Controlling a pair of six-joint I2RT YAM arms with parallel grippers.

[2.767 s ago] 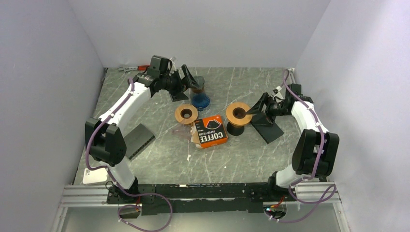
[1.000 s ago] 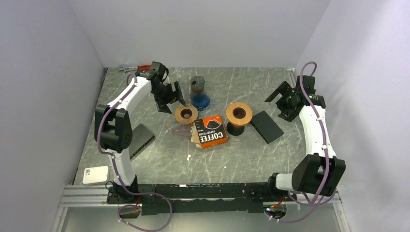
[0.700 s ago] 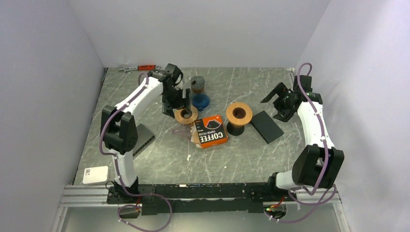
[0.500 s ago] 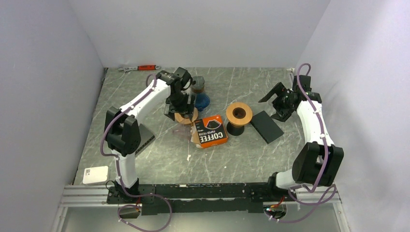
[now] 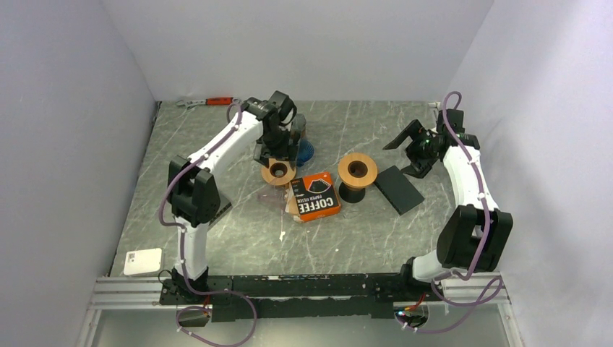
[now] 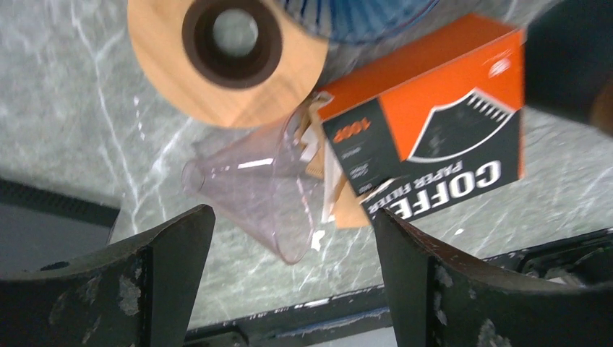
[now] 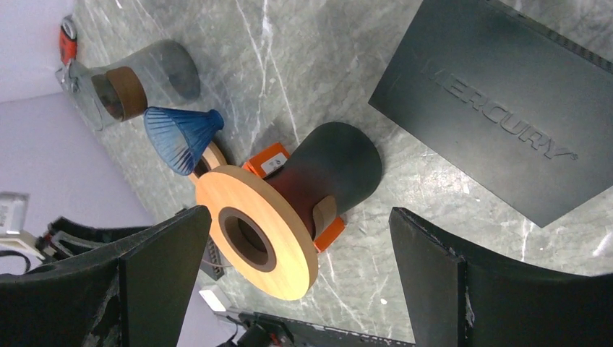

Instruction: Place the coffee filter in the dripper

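See left fingers (image 6: 166,275) wide apart, clamping nothing, hanging over the worktop (image 5: 238,238) at upper centre of the top view. Below them in the wrist view: wooden ring (image 6: 246,105) upper left, clear dripper (image 6: 253,199) on its side mid-frame, wide end at the open end of the orange coffee filter box (image 6: 441,137). Brownish paper (image 6: 316,163) showing at that open end, likely the filters; can't tell more. Box flat on the worktop, dead centre of the top view. Blue dripper (image 5: 304,152) just beside the ring, toward the top edge. See right fingers (image 7: 144,289) wide apart too, empty, off the worktop at right of the top view, near the black box (image 7: 506,101). Wooden-topped stand (image 5: 369,165) upright between filter box and black box.
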